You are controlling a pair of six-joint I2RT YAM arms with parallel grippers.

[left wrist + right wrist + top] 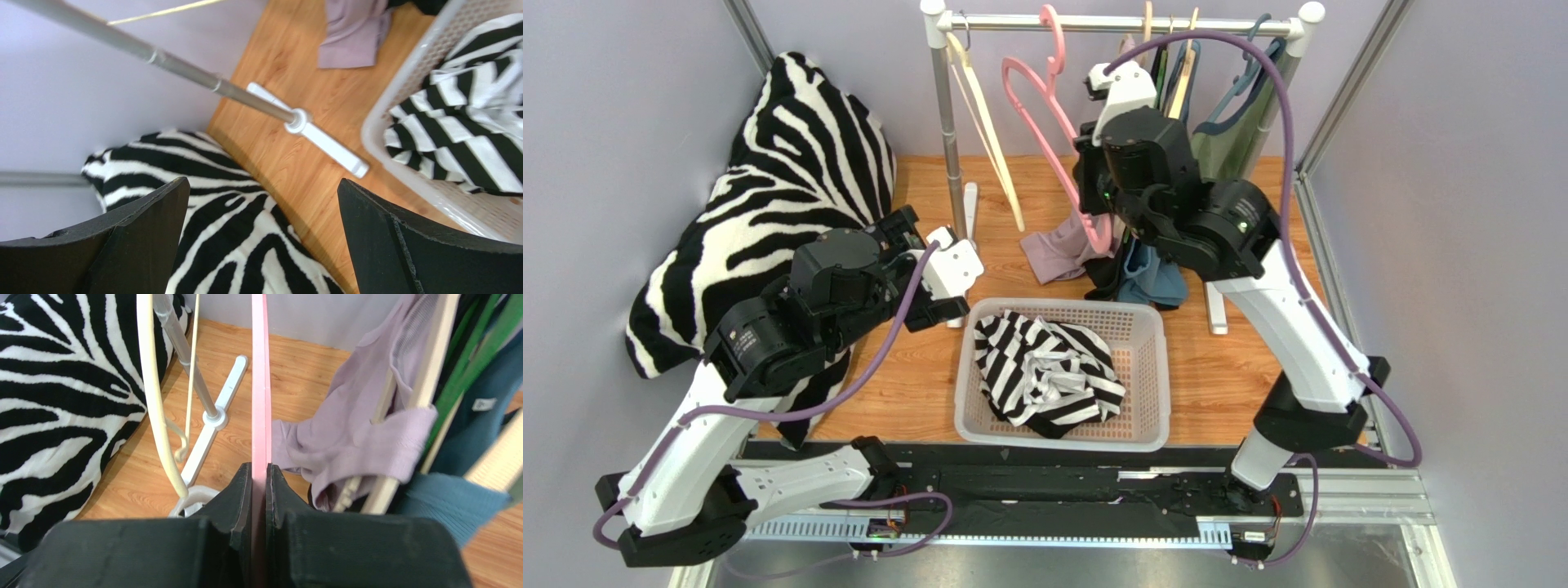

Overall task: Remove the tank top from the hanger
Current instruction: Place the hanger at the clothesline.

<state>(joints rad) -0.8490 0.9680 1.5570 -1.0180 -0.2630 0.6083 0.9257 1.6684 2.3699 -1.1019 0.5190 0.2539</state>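
Lilac knitted tank top (362,441) hangs crumpled just beside the pink plastic hanger (260,386) — perhaps caught on a pale wooden hanger (423,373), but this is unclear. Right gripper (259,499) is clamped on the pink plastic hanger; left gripper (263,190) is spread wide above a zebra-patterned cushion (233,245).

Pink hanger (260,386), held in front of the clothes rail (1112,21), slanting down below it. Lilac ribbed tank top (356,435), crumpled and slack, hanging beside the hanger's lower end, well beneath the rail.
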